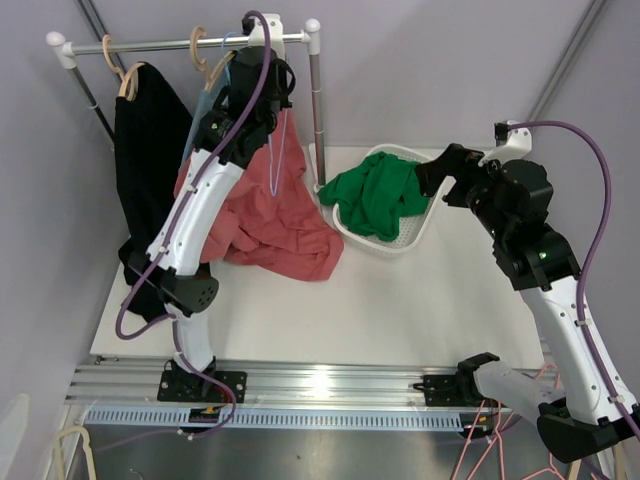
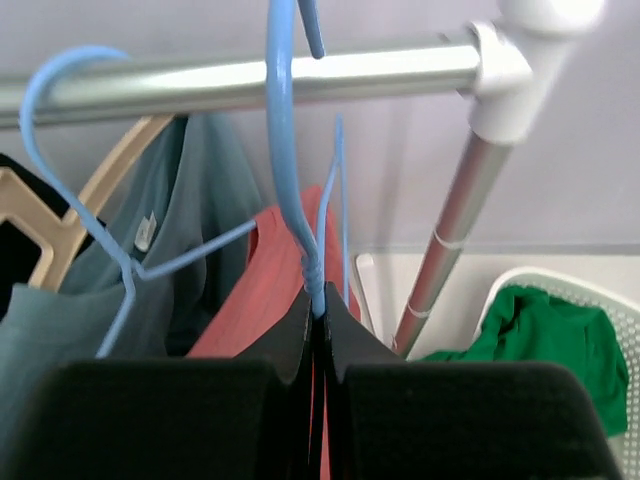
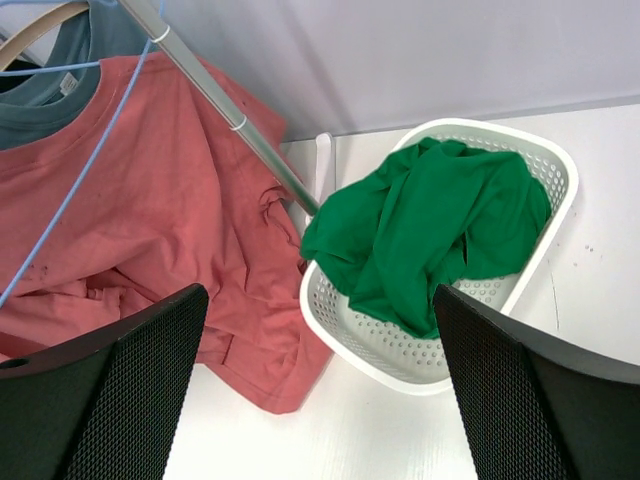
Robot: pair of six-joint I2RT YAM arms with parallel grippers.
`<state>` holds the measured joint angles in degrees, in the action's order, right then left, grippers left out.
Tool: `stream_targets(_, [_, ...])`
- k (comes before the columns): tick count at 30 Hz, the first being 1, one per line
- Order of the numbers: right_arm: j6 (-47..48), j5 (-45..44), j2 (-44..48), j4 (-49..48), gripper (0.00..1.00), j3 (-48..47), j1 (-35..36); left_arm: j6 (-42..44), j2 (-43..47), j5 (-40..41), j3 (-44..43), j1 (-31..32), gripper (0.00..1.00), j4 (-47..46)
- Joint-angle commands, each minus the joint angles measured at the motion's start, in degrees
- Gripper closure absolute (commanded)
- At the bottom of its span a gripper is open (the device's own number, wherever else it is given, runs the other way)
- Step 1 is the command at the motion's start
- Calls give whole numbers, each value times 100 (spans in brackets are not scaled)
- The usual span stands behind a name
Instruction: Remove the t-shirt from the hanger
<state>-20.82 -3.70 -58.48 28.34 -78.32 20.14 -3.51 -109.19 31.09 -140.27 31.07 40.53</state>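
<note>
A salmon-red t-shirt (image 1: 275, 215) hangs from a blue wire hanger (image 2: 283, 150) and spills onto the table below the rack. The hanger's hook is over the rail (image 2: 300, 75). My left gripper (image 2: 322, 305) is shut on the twisted neck of another, empty blue hanger, high up by the rail (image 1: 262, 95). The shirt's collar shows just behind the fingers (image 2: 270, 290). My right gripper (image 1: 435, 178) is open and empty, hovering above the table to the right of the shirt. In its wrist view (image 3: 320, 295) the shirt (image 3: 170, 200) lies to the left.
A black shirt (image 1: 150, 150) on a wooden hanger and a grey-teal shirt (image 2: 190, 230) on a second wooden hanger share the rail. The rack's right post (image 1: 318, 110) stands beside a white basket (image 1: 385, 248) holding a green shirt (image 1: 378, 190).
</note>
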Motion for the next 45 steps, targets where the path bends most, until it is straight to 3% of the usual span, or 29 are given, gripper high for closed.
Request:
stream_targets(1, [130, 90, 73, -153, 1, 36, -19, -62, -112, -506, -405, -408, 99, -484])
stream_targets(8, [201, 124, 135, -214, 0, 37, -54, 316, -393, -1236, -484, -584, 99, -1284])
stream_targets(13, [148, 247, 109, -250, 1, 45, -54, 201, -620, -2211, -572, -769, 99, -1619])
stream_targets(24, [96, 300, 284, -241, 1, 177, -54, -114, -1193, -2652, -554, -787, 99, -1329])
stream_targets(30, [17, 300, 319, -223, 1, 247, -54, -290, -737, -2784, -38, -778, 99, -1179])
stream_targets(36, [-27, 502, 319, -180, 1, 221, -54, -352, 291, -3065, 122, -787, 78, -1021])
stream_targets(40, [-54, 572, 346, -153, 0, 239, -54, -300, 854, -3065, 385, -787, 49, -995])
stream_targets(45, [-89, 722, 390, -127, 1, 309, -19, -387, 1163, -2977, 641, -1129, 29, -793])
